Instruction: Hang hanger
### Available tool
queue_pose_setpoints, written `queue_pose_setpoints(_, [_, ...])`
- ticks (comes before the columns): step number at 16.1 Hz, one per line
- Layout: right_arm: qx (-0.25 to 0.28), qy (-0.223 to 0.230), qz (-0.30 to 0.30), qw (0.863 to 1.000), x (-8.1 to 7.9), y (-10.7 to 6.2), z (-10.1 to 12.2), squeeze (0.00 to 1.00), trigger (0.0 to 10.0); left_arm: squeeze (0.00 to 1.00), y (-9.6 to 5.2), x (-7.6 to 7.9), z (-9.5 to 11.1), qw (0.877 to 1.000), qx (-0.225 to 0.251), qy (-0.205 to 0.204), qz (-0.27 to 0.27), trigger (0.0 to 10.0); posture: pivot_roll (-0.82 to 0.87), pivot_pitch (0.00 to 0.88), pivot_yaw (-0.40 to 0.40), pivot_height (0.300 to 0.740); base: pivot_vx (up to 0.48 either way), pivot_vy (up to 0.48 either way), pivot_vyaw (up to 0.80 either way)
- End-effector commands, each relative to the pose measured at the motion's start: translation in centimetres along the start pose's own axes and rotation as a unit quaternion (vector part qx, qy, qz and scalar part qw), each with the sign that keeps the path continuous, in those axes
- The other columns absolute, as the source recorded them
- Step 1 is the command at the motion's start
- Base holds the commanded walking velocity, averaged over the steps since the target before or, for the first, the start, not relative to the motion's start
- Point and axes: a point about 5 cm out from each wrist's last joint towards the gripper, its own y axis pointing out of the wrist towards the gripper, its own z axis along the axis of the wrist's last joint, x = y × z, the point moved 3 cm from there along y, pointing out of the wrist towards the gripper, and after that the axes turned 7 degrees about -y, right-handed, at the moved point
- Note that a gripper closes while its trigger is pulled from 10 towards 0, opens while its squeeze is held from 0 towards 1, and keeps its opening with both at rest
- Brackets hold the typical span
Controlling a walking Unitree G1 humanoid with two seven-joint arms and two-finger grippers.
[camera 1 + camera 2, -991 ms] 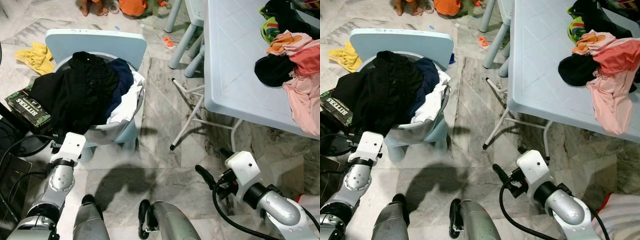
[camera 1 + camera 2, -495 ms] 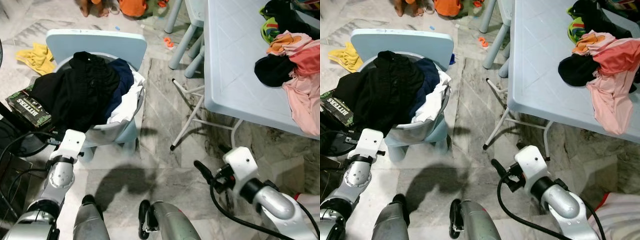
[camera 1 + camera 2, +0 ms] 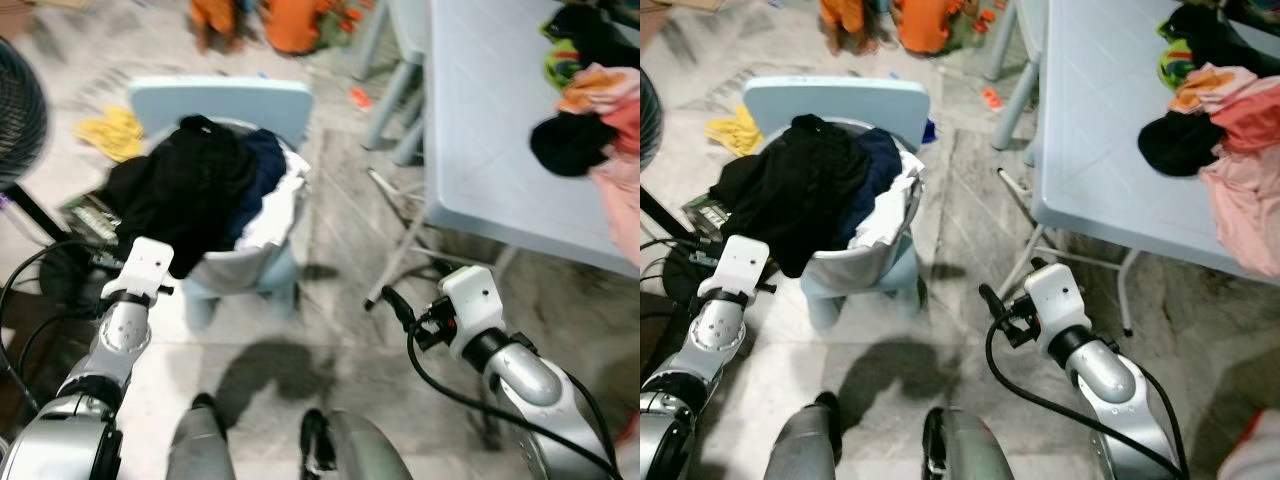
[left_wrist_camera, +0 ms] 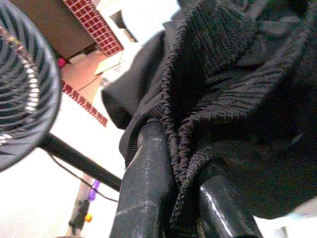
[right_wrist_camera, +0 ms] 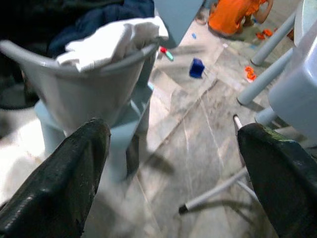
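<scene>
Left eye view motion-blurred, fan (image 3: pixel 15 120) cut off, left tool (image 4: pixel 173 198) cloth-draped

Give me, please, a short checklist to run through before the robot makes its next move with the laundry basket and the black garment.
1. Left pincer has cloth: ok, the black garment is pinched between its fingers.
2. Right pincer free: ok, open, with the floor in the gap.
3. Hanger located: not ok, none can be made out.
4. Garment free of the basket: not ok, it lies heaped on the dark blue and white clothes.
5. Path at the right: cannot tell; the table and its thin white legs stand near the right arm.
6. Image sharpness: not ok, the left eye view is blurred.
</scene>
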Motion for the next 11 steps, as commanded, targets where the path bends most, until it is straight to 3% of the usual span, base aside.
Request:
queue_pose_setpoints(1, [-0.009,-0.002,-0.015,1.0,0.6,0.0,-0.6,0.0,10.0,0.0,0.1,0.3,-0.2,1.0,-0.014,-0.006,-0.005,0.0,-0.13,0.14,-0.104,0.74,0.0,0.0,0.0])
queue_pose_setpoints(3, [0.008,0.018,-0.032,0.999,0.2,1.5,-0.6,0.0,10.0,0.0,1.9,-0.5,2.2,0.999,0.003,-0.05,0.014,0.0,-0.08,0.098,-0.058,0.74,0.0,0.0,0.0])
queue_pose_setpoints(6, [0.036,0.045,-0.063,0.996,0.1,3.0,-0.1,0.0,10.0,0.0,3.4,-0.8,4.4,0.996,0.017,-0.087,0.027,0.0,-0.03,0.039,-0.002,0.74,0.0,0.0,0.0])
queue_pose_setpoints(11, [0.057,0.063,-0.144,0.986,1.8,4.3,0.1,0.0,10.0,0.0,4.0,0.1,8.1,0.991,0.096,-0.091,-0.006,0.0,0.04,0.0,0.006,0.74,0.0,0.0,0.0])
